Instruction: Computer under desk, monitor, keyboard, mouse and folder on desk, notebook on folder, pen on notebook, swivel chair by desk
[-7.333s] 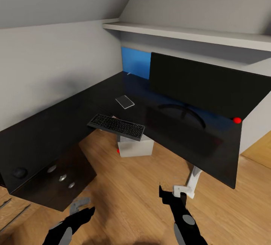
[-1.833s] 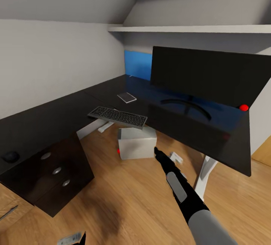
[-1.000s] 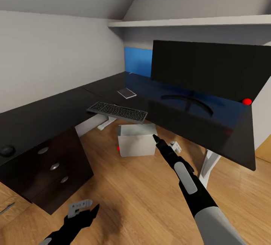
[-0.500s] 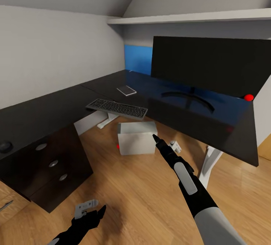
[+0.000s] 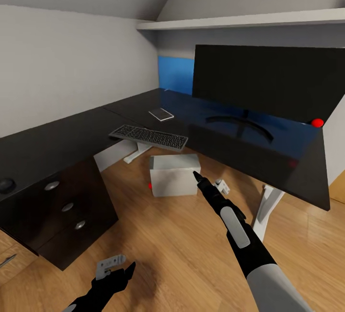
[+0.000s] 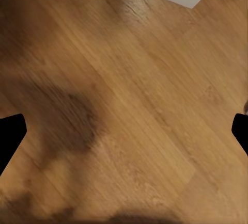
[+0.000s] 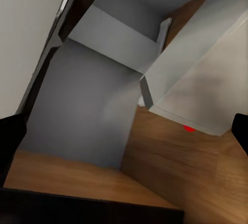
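Note:
The grey computer box stands on the wood floor under the black L-shaped desk; in the right wrist view the computer is close ahead. My right gripper reaches out to the box's right front corner, open and holding nothing. The black monitor stands on the desk at the right. The keyboard overhangs the desk's inner edge, a small flat notebook-like pad behind it. The mouse rests far left. My left gripper hangs open low over the floor.
A drawer unit sits under the desk's left wing. White desk legs stand to the right of the computer and behind it to the left. A blue panel is behind the monitor, a small red ball at the desk's right end, a shelf above.
The view has sunk a little, so the desk looks flatter. My right arm, drawn back earlier, now stretches toward the computer and has held nearly still for the last second.

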### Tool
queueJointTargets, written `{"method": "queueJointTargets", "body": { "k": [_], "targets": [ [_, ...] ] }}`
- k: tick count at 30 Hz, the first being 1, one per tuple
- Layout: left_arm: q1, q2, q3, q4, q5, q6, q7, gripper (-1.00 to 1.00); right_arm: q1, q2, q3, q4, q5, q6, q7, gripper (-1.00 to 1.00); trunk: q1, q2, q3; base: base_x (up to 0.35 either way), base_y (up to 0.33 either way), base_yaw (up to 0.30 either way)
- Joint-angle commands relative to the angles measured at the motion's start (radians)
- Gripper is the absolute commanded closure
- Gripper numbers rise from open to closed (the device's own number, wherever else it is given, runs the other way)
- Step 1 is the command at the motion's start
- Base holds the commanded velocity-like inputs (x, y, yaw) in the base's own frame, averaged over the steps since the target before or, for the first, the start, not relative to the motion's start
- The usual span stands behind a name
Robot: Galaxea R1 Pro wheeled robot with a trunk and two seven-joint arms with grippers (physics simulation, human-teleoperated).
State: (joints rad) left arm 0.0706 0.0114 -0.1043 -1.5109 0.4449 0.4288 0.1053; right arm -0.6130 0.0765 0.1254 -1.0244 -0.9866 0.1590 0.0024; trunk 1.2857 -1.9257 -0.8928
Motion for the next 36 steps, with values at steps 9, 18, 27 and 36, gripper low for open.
{"method": "queueJointTargets", "body": {
  "k": [9, 18, 27, 36],
  "targets": [
    [0.0, -0.001, -0.004, 0.05, -0.006, -0.013, 0.01, -1.0, 0.001, 0.006, 0.108, -0.039, -0.011, -0.002, -0.007, -1.0, 0.0, 0.0, -0.001, 0.074, 0.0, 0.0],
    [0.0, -0.002, -0.005, 0.072, -0.022, -0.044, 0.01, -1.0, 0.001, 0.015, 0.12, -0.044, -0.166, -0.005, -0.009, -1.0, 0.0, 0.0, -0.001, 0.123, 0.0, 0.0],
    [0.0, -0.002, -0.005, 0.079, -0.023, -0.047, 0.01, -1.0, 0.001, 0.017, 0.12, -0.045, -0.219, -0.008, -0.008, -1.0, 0.0, 0.0, -0.001, 0.113, 0.0, 0.0],
    [0.0, -0.002, -0.005, 0.11, -0.024, -0.117, 0.009, -1.0, 0.001, 0.017, 0.121, -0.045, -0.218, -0.01, -0.004, -1.0, 0.0, 0.0, -0.001, 0.14, 0.063, 0.0]
  ]
}}
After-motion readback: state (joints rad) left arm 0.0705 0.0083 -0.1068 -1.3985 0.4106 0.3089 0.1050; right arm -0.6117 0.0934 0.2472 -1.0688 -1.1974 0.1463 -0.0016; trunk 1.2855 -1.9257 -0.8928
